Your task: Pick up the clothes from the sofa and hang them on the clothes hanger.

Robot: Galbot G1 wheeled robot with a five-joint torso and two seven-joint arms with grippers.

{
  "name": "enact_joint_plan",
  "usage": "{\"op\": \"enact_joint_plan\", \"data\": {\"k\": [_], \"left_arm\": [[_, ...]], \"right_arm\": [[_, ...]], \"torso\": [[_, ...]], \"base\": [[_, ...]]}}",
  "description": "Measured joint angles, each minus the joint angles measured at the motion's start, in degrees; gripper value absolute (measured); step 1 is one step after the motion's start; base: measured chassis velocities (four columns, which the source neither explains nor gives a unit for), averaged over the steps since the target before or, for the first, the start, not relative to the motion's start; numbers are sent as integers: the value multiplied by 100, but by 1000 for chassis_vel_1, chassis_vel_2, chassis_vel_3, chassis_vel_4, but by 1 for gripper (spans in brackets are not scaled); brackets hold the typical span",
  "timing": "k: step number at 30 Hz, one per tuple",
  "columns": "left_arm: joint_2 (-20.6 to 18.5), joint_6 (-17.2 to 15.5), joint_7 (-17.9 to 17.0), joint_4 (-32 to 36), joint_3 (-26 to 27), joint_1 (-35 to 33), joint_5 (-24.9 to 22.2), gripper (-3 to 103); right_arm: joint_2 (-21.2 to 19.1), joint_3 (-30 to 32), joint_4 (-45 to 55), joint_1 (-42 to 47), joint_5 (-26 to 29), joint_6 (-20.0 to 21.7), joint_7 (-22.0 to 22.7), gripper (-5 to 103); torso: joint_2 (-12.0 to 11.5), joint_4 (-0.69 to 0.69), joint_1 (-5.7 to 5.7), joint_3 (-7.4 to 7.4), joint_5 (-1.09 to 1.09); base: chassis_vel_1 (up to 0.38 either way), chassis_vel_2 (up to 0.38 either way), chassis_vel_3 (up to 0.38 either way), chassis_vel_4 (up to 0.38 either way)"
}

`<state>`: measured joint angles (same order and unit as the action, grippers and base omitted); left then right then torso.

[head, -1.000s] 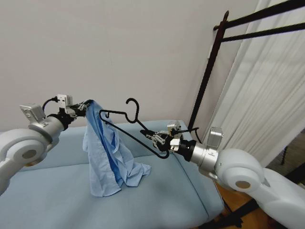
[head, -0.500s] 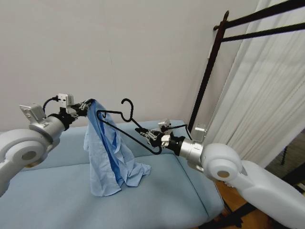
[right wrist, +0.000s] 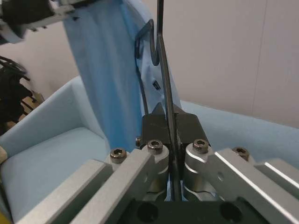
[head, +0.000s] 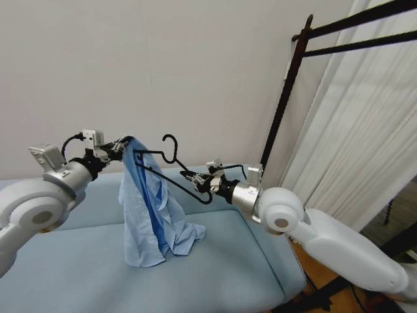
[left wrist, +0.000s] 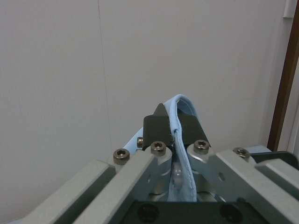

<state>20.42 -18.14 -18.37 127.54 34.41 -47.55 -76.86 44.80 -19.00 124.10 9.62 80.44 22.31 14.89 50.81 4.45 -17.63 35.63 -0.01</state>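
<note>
**Shirt and hanger held above the sofa, one in each claw**

A pale blue sofa (head: 65,287) stands against a plain wall, with a dark clothes rack (head: 285,91) and a white curtain (head: 365,143) to its right. The left claw (head: 121,145) is clamped on the top edge of the blue shirt (head: 146,215), which hangs lengthwise straight down toward the seat. The right claw (head: 197,180) grips the black wire hanger (right wrist: 167,93). The hanger's hook points upward, and its long axis slopes from the shirt's top down to this claw.

No legible txt, labels, nos. anywhere.
</note>
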Motion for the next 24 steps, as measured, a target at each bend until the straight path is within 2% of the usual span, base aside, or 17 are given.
{"op": "enact_joint_plan", "data": {"k": [14, 24], "left_arm": [[130, 24, -4, 70, 63, 123, 42, 1], [250, 66, 105, 105, 29, 119, 162, 1]], "right_arm": [[262, -161, -504, 4, -237, 29, 176, 2], [661, -195, -787, -628, 113, 15, 403, 2]], "torso": [[0, 2, 0, 0, 1], [0, 1, 0, 0, 0]], "base": [[0, 0, 0, 0], [0, 0, 0, 0]]}}
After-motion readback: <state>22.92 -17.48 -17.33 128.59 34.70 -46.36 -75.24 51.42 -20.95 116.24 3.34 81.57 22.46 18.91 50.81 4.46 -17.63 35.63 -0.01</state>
